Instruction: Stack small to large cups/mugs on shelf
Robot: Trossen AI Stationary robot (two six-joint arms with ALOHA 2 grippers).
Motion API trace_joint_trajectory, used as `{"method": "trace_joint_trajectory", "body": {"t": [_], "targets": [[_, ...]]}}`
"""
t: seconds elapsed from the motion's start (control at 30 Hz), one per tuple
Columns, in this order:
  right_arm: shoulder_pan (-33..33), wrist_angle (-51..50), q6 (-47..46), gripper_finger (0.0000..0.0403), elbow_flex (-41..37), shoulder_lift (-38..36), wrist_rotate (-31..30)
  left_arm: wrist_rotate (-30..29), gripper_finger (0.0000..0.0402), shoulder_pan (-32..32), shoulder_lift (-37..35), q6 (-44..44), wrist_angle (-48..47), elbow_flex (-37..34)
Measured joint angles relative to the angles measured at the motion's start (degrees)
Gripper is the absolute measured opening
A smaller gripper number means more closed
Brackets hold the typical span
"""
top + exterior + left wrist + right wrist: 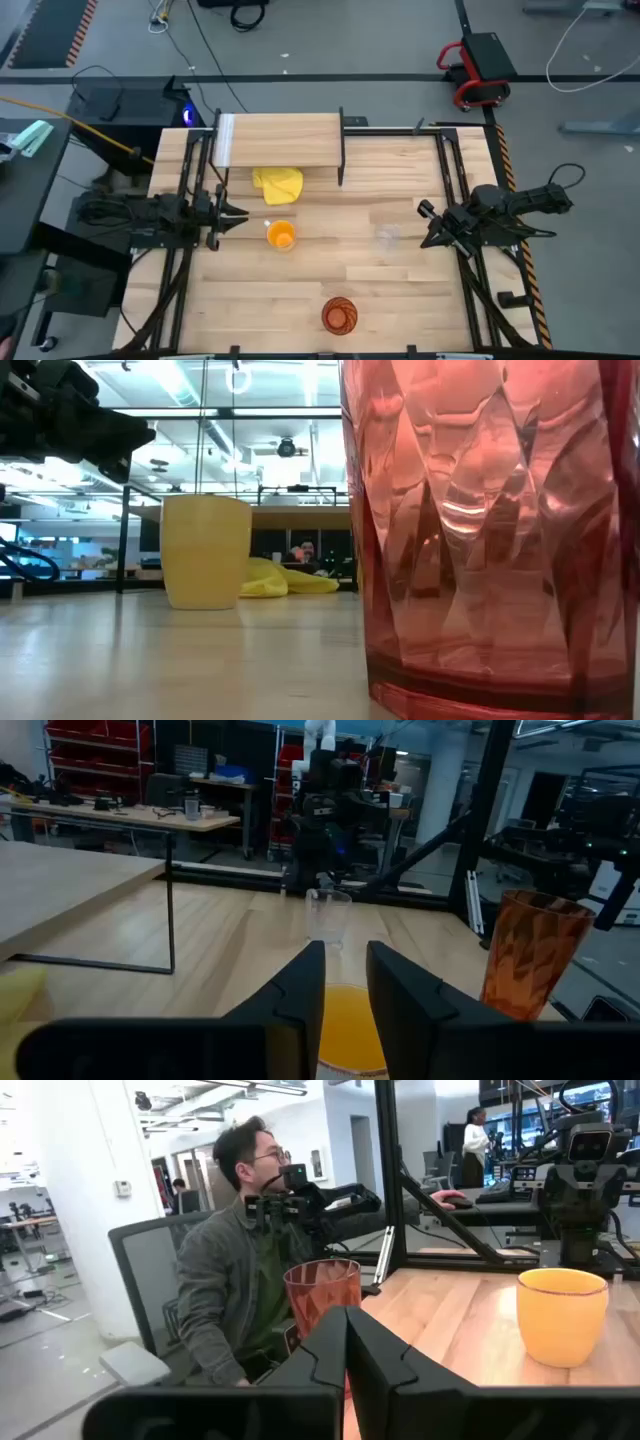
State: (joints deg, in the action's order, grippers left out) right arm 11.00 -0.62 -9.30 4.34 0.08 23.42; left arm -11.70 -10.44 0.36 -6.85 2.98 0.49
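While mug (281, 236) sits just beside left end effector (240, 215), narrowly parted; right end effector (425, 226) closed, empty.

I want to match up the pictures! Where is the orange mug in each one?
High view: the orange mug stands mid-table, nearer the left gripper.
Low view: left of centre, before the yellow cloth.
Left wrist view: just beyond the fingers.
Right wrist view: at the right.
Shared landmark: the red tumbler, in all four views.
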Motion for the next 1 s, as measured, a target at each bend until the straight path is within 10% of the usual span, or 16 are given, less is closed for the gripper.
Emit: {"method": "trace_joint_trajectory", "body": {"t": [1.0], "targets": [[0.00, 0.02, 0.00, 0.0013, 0.00, 0.00, -0.02, -0.01, 0.0081, -0.01, 0.00, 0.01, -0.01, 0.00]]}}
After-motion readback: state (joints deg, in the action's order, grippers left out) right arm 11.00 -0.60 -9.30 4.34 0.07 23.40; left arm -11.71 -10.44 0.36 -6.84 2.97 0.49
